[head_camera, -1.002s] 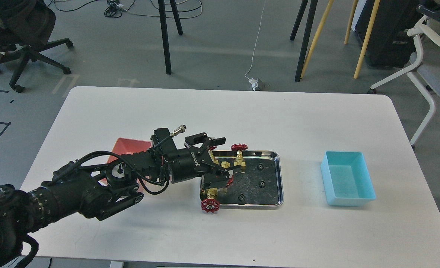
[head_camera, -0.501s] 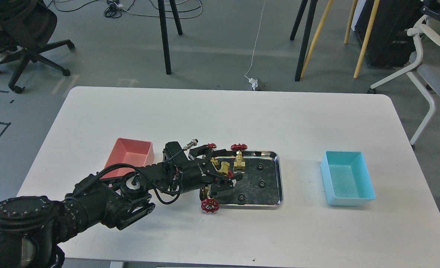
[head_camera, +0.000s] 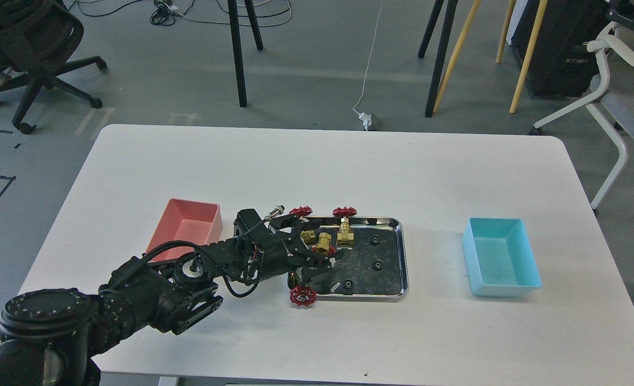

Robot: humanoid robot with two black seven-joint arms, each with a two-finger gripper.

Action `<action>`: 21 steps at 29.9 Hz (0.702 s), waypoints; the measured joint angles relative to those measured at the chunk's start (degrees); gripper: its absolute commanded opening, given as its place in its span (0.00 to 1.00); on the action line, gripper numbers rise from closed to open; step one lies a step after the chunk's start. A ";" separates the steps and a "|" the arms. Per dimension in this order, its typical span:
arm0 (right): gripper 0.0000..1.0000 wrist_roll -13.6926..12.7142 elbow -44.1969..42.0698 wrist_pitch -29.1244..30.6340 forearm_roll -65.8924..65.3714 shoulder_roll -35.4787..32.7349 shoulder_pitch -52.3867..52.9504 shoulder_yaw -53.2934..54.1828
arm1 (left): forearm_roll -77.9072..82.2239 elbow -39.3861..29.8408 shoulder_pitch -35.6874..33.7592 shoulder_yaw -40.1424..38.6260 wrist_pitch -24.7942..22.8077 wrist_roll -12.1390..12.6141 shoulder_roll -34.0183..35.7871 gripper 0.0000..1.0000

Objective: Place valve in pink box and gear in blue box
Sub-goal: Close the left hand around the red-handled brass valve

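The left gripper (head_camera: 317, 256) reaches low into the steel tray (head_camera: 400, 257) to take a valve (head_camera: 325, 242). Its fingers look spread around it, but I cannot tell for sure.

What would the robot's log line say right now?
left end effector: low in tray, at valves | pink box: empty | blue box: empty | gears: in tray

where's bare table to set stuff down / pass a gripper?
Free: the white table strip beyond the boxes, the gap between the steel tray and the blue box, and the near edge right of the left arm. Crowded: the tray's left end, where the left gripper sits among the valves, next to the pink box.
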 measured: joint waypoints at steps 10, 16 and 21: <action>0.99 0.00 -0.18 0.00 -1.13 0.00 0.00 0.00 | 0.13 0.03 0.04 0.06 0.10 0.00 0.31 0.56; 0.99 0.00 -1.23 0.00 -1.16 0.08 -0.23 0.00 | 0.15 0.03 0.63 0.12 0.09 0.00 0.67 0.32; 0.99 0.00 -1.29 0.00 -1.64 0.09 -0.26 0.00 | 0.15 0.02 0.89 0.15 0.10 0.00 0.70 0.18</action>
